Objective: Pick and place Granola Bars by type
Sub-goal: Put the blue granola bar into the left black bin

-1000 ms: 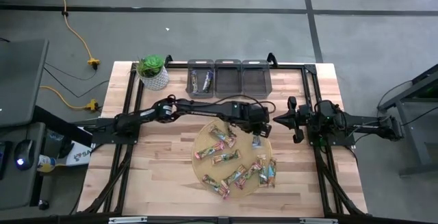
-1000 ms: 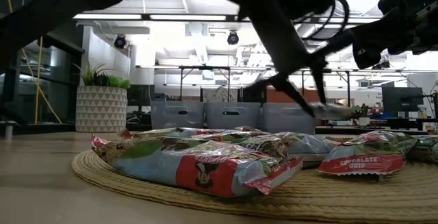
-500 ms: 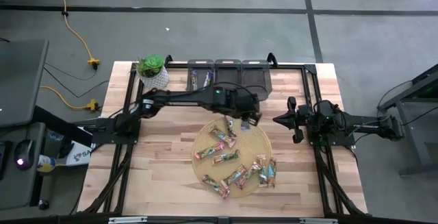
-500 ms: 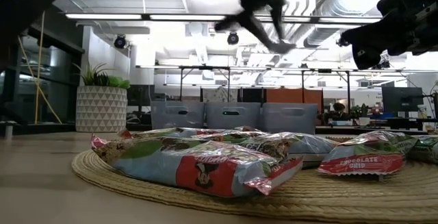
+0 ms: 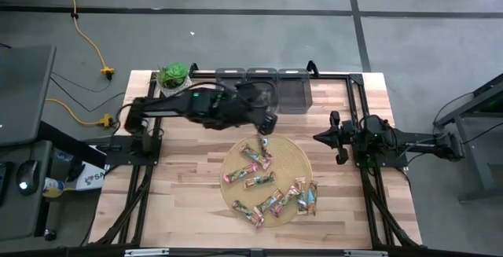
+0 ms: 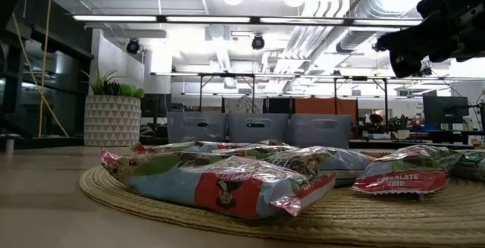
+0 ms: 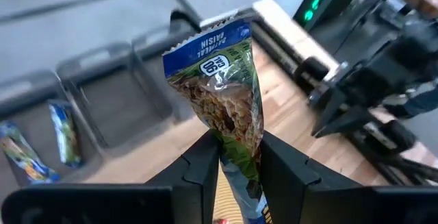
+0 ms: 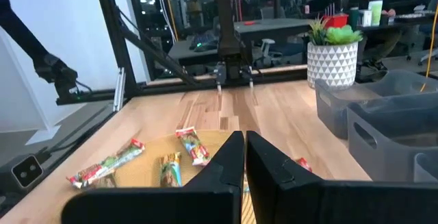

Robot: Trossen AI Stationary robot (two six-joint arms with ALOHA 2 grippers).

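Note:
My left gripper (image 5: 267,124) hangs above the table between the round straw mat (image 5: 292,156) and the grey bins, shut on a blue and green granola bar (image 7: 220,80). Several more granola bars (image 5: 264,180) lie flat on the mat, with one up close in the low view (image 6: 220,181). Two bars (image 7: 65,133) lie in the left bin (image 5: 226,75), which the left arm partly covers. My right gripper (image 5: 317,137) waits shut off the mat's right edge, above the table (image 8: 243,157). My left gripper pinches the blue and green bar between its two fingers (image 7: 205,166) at the bar's lower part (image 7: 239,145). The bar is lifted clear of the mat and the table. Its crimped blue end (image 7: 209,42) sticks out well past the fingertips.
Three grey bins stand in a row at the far edge, the middle one (image 5: 262,89) and the right one (image 5: 293,90) showing no bars. A potted plant (image 5: 174,81) stands at the far left corner. Bare wood lies left of the mat (image 5: 185,178).
My left gripper has risen from the mat's right part with the bar in its fingers, leaving the low view upward. It has moved toward the table's far edge and left, toward the bins. The bar has been lifted clear of the mat.

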